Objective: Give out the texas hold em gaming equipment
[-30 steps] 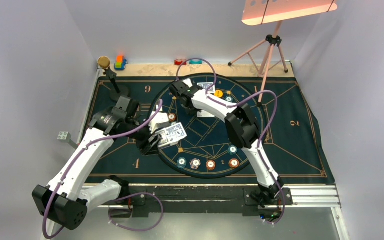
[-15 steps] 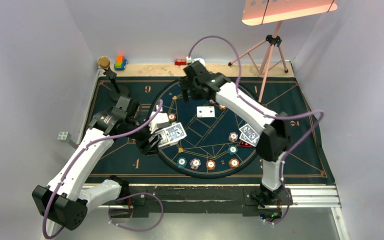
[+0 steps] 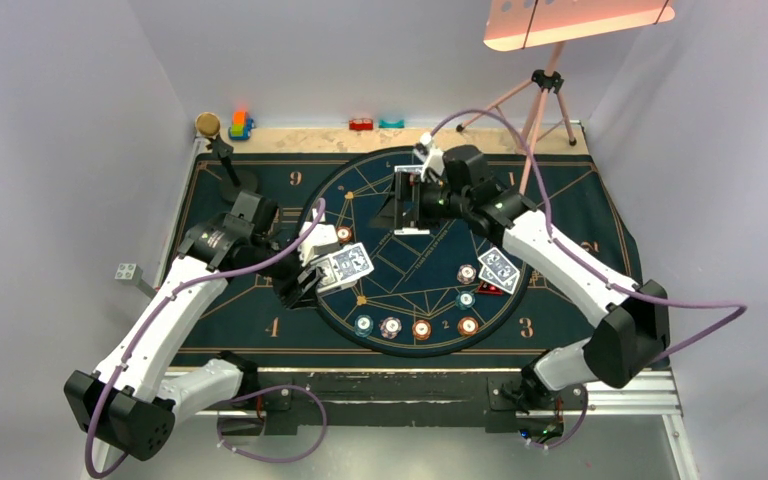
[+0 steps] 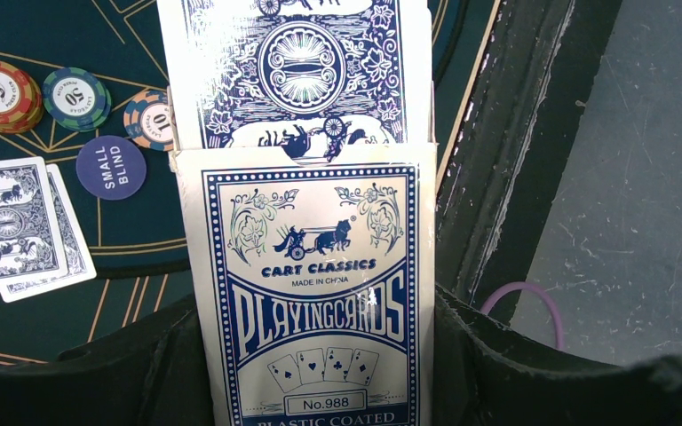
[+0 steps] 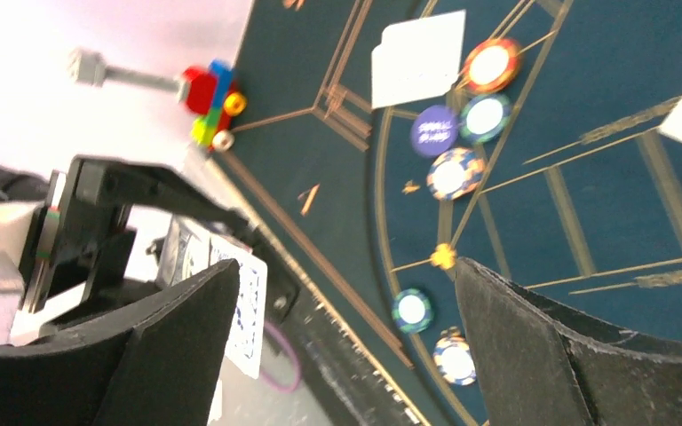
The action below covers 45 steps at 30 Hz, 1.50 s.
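My left gripper is shut on a blue-and-white playing card box, with blue-backed cards sticking out of its top. My right gripper hovers open and empty over the far middle of the round mat; its jaws stand wide apart in the right wrist view. Two blue-backed cards lie on the right with chips and a red token. A row of chips lines the near arc. The left wrist view shows chips, a blue small-blind disc and two cards.
A black stand and toy blocks sit at the far left corner. A tripod stands at the far right. The black front rail runs along the near edge. A grey block lies off the mat's left.
My right arm has swung its elbow out to the right, uncovering the two cards and chips there. Its gripper moved right along the far middle. My left arm has held still.
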Tool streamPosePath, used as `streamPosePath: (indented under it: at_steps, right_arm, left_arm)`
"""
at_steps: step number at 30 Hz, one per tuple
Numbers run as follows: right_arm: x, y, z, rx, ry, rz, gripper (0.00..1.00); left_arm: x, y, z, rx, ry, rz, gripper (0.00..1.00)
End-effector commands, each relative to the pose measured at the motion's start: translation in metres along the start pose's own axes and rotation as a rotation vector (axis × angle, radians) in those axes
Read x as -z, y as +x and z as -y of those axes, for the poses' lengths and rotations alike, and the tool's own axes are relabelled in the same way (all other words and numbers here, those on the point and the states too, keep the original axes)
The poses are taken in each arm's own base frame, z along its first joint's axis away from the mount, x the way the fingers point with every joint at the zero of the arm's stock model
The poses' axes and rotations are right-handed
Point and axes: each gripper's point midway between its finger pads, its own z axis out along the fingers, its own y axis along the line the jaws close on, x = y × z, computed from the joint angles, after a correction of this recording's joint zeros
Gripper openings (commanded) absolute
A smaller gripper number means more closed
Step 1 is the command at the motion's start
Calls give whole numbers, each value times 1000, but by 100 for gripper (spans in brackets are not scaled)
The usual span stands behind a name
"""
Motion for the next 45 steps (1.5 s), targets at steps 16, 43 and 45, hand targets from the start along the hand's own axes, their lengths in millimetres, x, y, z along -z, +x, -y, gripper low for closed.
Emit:
streamPosePath:
  at_steps: [16,43,45]
  right_arm:
    - [-19,57,-77,-76,-387,-192,85]
    - [-23,66,-47,-52,-208,-235,42]
    - [-22,62,-46,-48,-197,-226,42]
  left_arm:
    - [5,-20,-6,-32,-18,61,10]
    - [10,-24,-4,-45,-23,66,10]
    - [10,-24,-4,-46,-23,67,10]
